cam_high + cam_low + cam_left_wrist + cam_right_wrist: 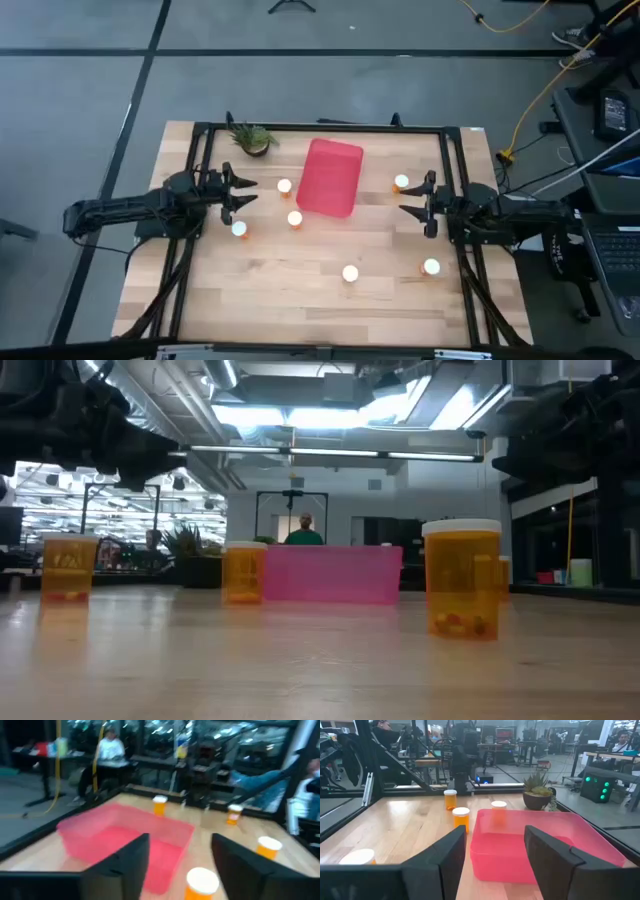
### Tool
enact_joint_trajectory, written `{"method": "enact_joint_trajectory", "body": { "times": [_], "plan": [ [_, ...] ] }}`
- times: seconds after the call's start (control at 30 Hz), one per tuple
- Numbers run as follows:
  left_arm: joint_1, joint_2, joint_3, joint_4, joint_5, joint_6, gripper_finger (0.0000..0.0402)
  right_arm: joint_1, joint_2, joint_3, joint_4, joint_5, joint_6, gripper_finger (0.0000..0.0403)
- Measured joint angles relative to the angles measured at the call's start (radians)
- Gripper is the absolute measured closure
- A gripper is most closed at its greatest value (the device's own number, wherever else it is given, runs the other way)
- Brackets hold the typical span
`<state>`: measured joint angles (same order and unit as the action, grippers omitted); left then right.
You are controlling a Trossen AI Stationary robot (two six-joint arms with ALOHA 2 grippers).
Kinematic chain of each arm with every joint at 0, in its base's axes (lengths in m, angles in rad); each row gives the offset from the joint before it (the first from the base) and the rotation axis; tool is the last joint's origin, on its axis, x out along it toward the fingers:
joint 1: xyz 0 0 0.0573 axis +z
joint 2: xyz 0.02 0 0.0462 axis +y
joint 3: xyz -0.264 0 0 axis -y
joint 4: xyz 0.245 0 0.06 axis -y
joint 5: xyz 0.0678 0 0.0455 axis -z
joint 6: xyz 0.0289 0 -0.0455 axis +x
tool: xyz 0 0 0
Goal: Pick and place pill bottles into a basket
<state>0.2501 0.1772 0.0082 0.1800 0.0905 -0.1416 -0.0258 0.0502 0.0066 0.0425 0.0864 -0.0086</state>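
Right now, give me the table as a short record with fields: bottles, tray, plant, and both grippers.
bottles: six pill bottles standing on the table, none in the tray
tray: red basket, empty, at the far middle of the table
plant: small potted plant near the far left corner
left gripper: left gripper open, holding nothing, left of the basket
right gripper: right gripper open, holding nothing, right of the basket

Overhead camera: looks straight down, whole table (300,290) and both arms in frame.
Table-height camera: level across the boards, close to the pill bottles (462,578).
Wrist cameras: face each other across the basket (540,840), seen by all four views.
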Motion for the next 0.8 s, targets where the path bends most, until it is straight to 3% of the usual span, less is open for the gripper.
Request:
{"method": "enact_joint_trajectory", "body": {
  "times": [0.17,0.33,0.8],
  "plan": [
    [0.000,0.000,0.000,0.002,0.025,0.007,0.0314,0.000,0.000,0.000,0.000,0.000,0.000,0.0199],
    [0.000,0.000,0.000,0.003,0.027,-0.002,0.0360,0.000,0.000,0.000,0.000,0.000,0.003,0.0199],
    [0.000,0.000,0.000,0.004,0.027,-0.003,0.0376,0.000,0.000,0.000,0.000,0.000,0.005,0.0199]
  ]
}}
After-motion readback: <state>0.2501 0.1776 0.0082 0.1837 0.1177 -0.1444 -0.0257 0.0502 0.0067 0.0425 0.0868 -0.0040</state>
